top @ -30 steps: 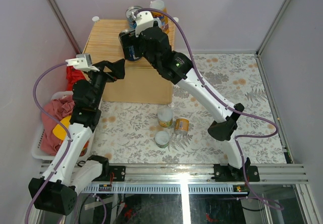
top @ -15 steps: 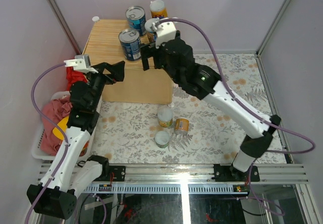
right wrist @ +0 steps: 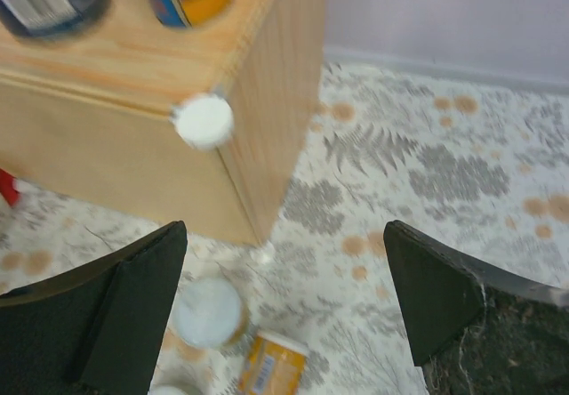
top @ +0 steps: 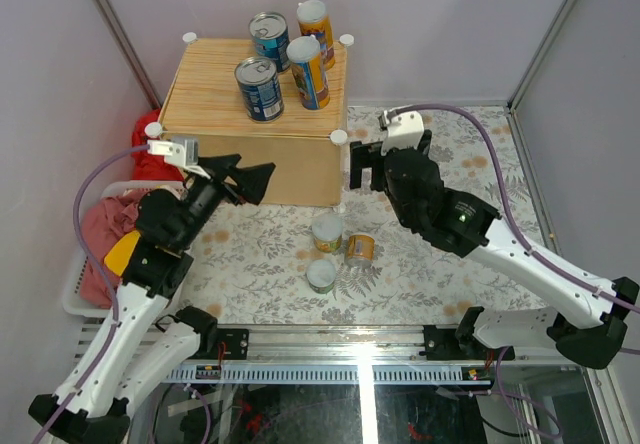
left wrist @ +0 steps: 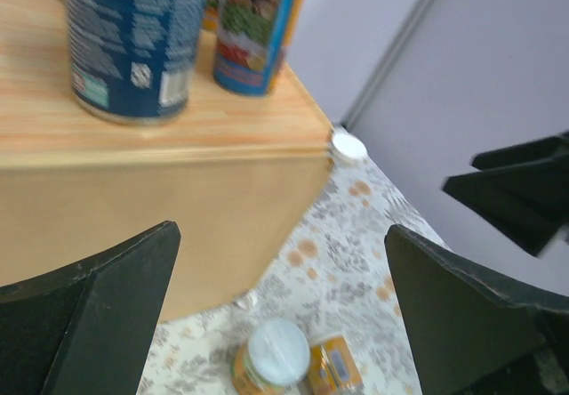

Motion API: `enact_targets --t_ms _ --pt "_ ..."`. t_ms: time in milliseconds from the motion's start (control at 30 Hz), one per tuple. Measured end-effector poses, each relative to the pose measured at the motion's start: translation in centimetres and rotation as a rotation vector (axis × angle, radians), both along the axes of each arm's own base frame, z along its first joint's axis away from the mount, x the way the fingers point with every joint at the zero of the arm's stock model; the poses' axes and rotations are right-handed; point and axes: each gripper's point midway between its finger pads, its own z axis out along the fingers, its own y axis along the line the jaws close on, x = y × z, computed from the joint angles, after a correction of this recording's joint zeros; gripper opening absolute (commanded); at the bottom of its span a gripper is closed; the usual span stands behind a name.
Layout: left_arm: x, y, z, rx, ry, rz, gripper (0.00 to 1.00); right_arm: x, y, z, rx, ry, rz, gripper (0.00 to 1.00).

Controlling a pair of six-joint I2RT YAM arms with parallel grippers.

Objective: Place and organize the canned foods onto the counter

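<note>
Moved: we see that the right pincer has drawn back off the counter since the earlier frame and now hangs before its near right corner. The left pincer has swung lower and to the right.
Counter: it stands on the flowered mat, beyond both pincers and facing the left pincer's open jaws.
Basket: we find the white basket of red clothes behind and left of the left pincer.
Right pincer: released, jaws spread wide with nothing between them.
Left pincer: released as well, jaws wide and empty.
Tins on top: four stand upright beyond the pincers. They are a wide blue tin, a rear blue tin, a tall orange-and-blue tin and a rear tall tin.
Tins on the mat: three lie below and between the pincers, well apart from both. They are an upright tin, a nearer upright tin and a toppled yellow tin.
Knob: we see a white corner knob just ahead of the right pincer's left finger.
</note>
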Motion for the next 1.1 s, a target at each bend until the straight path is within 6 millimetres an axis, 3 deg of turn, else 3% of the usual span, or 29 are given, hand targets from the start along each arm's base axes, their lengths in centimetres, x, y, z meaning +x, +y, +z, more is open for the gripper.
enact_targets --t_ms 133,367,533,867,1100 --pt "-2.6 -1.5 -2.4 0.0 0.044 -0.067 0.98 -0.7 -2.0 -4.5 -0.047 0.075 -0.064 0.99" --pt "-5.4 -6.1 -9.3 0.07 0.217 -0.184 0.99 -0.7 -5.1 -9.7 -0.023 0.179 -0.162 0.99" --pt "-6.2 -9.1 -14.1 0.189 0.327 -0.203 1.0 -0.7 -7.2 -12.9 0.022 0.25 -0.215 0.99" --pt "-6.0 -9.1 -22.2 0.327 0.455 -0.155 1.0 -1.0 -8.2 -15.0 0.06 0.305 -0.222 0.99" --pt "-5.6 -10.8 -24.7 0.367 0.482 -0.191 1.0 -0.1 -9.3 -15.6 0.083 0.331 -0.249 0.99"
